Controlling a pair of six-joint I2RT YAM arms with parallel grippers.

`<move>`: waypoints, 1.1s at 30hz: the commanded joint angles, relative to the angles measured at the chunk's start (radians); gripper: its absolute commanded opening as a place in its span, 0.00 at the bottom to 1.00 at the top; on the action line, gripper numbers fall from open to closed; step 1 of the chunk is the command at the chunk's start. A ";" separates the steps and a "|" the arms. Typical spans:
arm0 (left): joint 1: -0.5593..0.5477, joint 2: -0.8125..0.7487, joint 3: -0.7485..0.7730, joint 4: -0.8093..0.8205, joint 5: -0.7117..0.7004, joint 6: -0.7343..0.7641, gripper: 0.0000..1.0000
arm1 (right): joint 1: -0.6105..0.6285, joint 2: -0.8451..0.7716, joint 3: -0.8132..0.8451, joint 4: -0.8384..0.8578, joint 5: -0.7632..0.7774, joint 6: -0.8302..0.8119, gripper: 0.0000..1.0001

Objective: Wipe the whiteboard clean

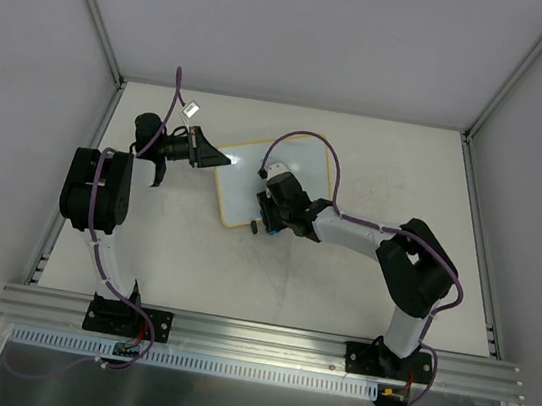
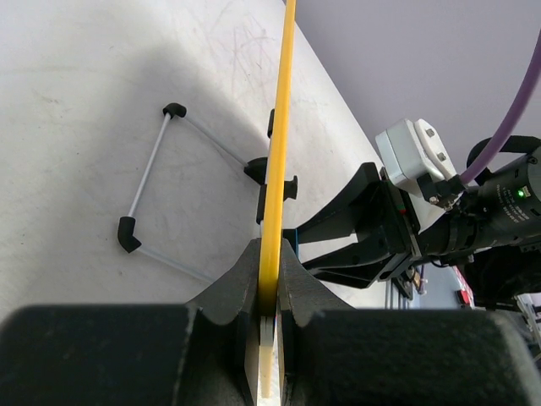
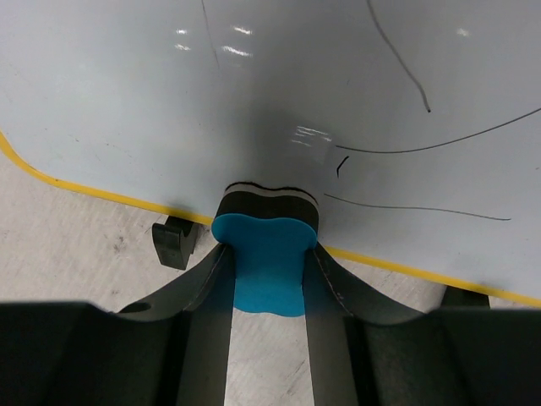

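Observation:
The whiteboard (image 1: 255, 176) lies in the middle of the table, white with a pale-yellow frame. My left gripper (image 1: 219, 158) is shut on its left edge; in the left wrist view the yellow frame (image 2: 276, 169) runs edge-on between the jaws. My right gripper (image 1: 272, 213) is shut on the blue eraser (image 3: 266, 254), whose black felt end rests on the board's near edge. Thin dark pen lines (image 3: 406, 148) remain on the board surface (image 3: 169, 101) beyond the eraser. A black clip foot (image 3: 173, 241) sits under the frame.
A folding wire stand (image 2: 152, 194) with black corner caps lies on the table beyond the board in the left wrist view. The right arm's camera (image 2: 414, 156) and purple cable are close across the board. Enclosure walls ring the table (image 1: 405, 182).

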 commanded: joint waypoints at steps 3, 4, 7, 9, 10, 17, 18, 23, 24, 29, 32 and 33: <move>0.003 -0.014 0.001 0.058 0.008 -0.004 0.00 | -0.005 0.044 -0.011 -0.082 0.047 0.013 0.00; 0.003 -0.015 -0.001 0.059 0.008 -0.002 0.00 | -0.005 0.044 -0.002 -0.082 0.047 0.011 0.00; 0.003 -0.017 -0.002 0.059 0.005 -0.004 0.00 | -0.005 0.050 0.047 -0.092 0.044 -0.002 0.00; 0.003 -0.018 -0.002 0.059 0.006 -0.004 0.00 | -0.007 0.057 0.082 -0.104 0.044 -0.012 0.00; 0.002 -0.020 -0.004 0.061 0.006 -0.004 0.00 | -0.005 0.070 0.123 -0.121 0.044 -0.022 0.00; 0.000 -0.022 -0.004 0.064 0.008 -0.002 0.00 | -0.007 0.126 0.306 -0.181 0.017 -0.052 0.00; -0.002 -0.022 -0.005 0.066 0.008 0.000 0.00 | -0.005 0.134 0.325 -0.191 0.015 -0.053 0.00; -0.006 -0.022 -0.005 0.064 0.008 0.001 0.00 | -0.005 0.168 0.412 -0.214 0.006 -0.058 0.00; -0.005 -0.022 -0.005 0.064 0.008 0.001 0.00 | -0.005 0.175 0.435 -0.216 0.004 -0.062 0.00; -0.011 -0.023 -0.005 0.066 0.008 0.003 0.00 | -0.007 0.195 0.512 -0.233 0.049 -0.079 0.00; -0.011 -0.028 -0.008 0.066 0.009 0.006 0.00 | -0.010 0.217 0.573 -0.242 0.056 -0.094 0.00; -0.011 -0.028 -0.010 0.066 0.008 0.006 0.00 | -0.011 0.225 0.590 -0.247 0.066 -0.101 0.00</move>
